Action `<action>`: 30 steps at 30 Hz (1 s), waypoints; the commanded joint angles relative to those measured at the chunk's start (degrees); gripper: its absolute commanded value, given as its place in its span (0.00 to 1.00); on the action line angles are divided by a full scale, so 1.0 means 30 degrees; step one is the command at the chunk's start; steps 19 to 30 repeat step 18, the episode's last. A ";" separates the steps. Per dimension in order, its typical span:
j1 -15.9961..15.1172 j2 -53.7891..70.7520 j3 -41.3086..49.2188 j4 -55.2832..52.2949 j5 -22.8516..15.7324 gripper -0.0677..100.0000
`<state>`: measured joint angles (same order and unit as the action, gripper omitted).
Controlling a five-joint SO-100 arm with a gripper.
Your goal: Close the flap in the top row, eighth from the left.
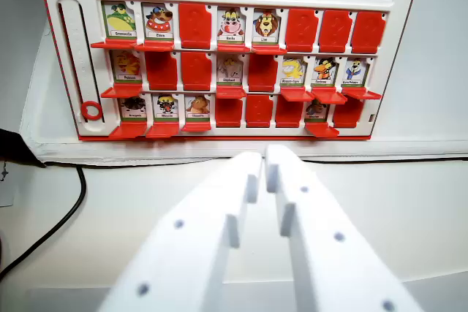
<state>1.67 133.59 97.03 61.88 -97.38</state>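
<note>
Fingers (223, 217) of the white gripper (264, 157) pressed together near the game board's (69, 49) bottom edge; top-row eighth flap (368, 31) closed.

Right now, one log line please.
claw: shut, empty, short of board | top-row eighth flap: already closed | black cable: wrist view's left

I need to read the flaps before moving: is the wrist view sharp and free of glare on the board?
Wrist view: the board is evenly lit, without strong glare; the top row's cards are fairly sharp, their labels too small to read; the gripper, near the lens, looks soft and oversized, its jaws nearly together.
</note>
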 commanded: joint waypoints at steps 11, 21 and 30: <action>-0.0322 0.0615 0.0205 -0.0498 0.0059 0.00; -0.0381 0.0439 0.0381 -0.0762 0.0117 0.00; -0.0381 0.0439 0.0381 -0.0762 0.0117 0.00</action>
